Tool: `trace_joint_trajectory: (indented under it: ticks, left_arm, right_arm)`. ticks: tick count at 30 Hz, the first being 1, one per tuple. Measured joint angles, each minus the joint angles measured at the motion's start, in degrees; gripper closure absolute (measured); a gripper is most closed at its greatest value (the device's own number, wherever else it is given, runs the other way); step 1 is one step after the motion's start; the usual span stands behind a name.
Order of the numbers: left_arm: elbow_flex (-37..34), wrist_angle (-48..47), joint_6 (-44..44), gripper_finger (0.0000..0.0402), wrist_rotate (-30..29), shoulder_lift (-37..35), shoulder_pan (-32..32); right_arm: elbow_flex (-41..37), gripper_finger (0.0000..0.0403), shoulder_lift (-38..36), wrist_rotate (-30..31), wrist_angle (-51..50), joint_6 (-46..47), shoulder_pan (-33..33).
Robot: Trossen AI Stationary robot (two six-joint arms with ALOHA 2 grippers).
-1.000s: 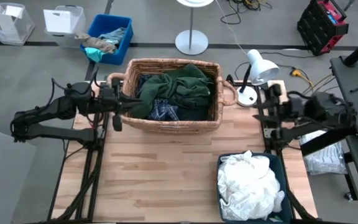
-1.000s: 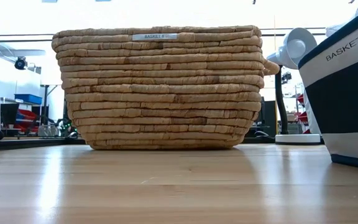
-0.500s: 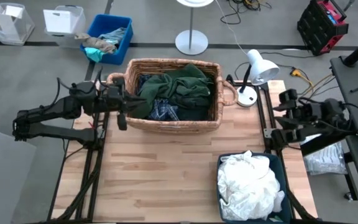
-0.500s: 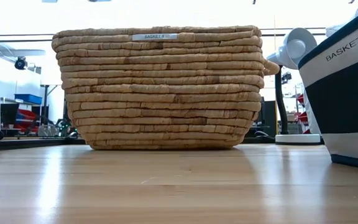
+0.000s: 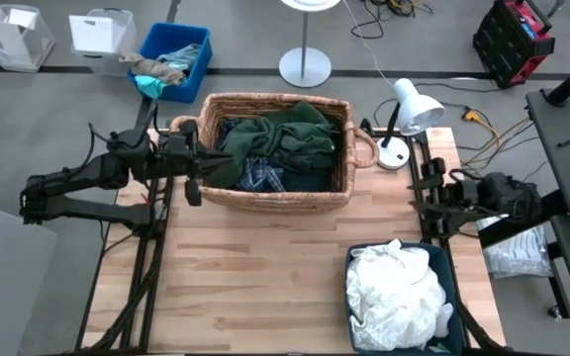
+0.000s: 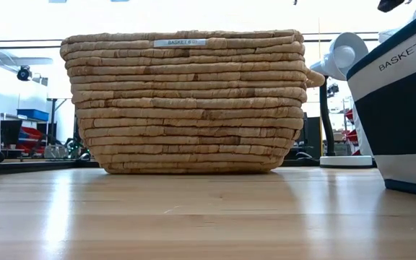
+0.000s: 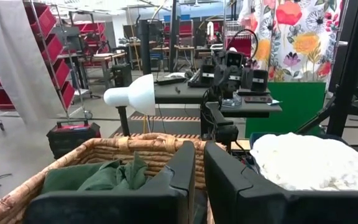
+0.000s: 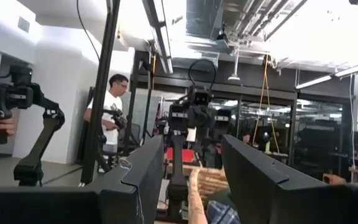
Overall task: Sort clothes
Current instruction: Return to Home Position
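Sorting looks finished: dark clothes (image 5: 283, 138) fill the wicker basket (image 5: 265, 195), white clothes (image 5: 394, 292) fill the blue bin (image 5: 350, 259), and none lie on the tabletop (image 5: 245, 267). At its sides, the left pincer (image 7: 199, 152) is closed and empty, the right pincer (image 8: 192, 143) parted and empty

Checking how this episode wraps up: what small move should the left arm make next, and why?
Probably draw the left gripper back from the wicker basket toward rest: it is shut and empty beside the basket's left rim, the dark green garment lies inside, white garments fill the blue bin, and the right gripper is open at the table's right edge.
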Motion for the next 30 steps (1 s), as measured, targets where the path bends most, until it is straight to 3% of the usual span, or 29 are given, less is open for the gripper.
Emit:
trace_joint_trajectory:
  ticks: [7,17,28,30]
  left_arm:
    - [0.00,-0.18,-0.19,0.0386,-0.87,-0.06,0.00]
    - [0.00,-0.19,-4.49,0.0386,-1.13,-0.19,0.00]
    - [-0.43,-1.31,-3.49,0.0386,-0.75,0.10,-0.10]
    - [-0.90,-1.31,0.34,0.0386,4.22,-0.30,-0.40]
  right_arm:
    - [-7.08,0.0250,-1.33,0.43,3.74,-0.64,0.01]
    - [-21.96,0.0273,-0.60,2.06,18.72,-0.36,0.00]
    - [-22.53,0.0290,-0.21,12.07,9.06,0.00,0.01]
    - [-22.55,0.0293,-0.21,12.98,6.72,1.27,-0.01]
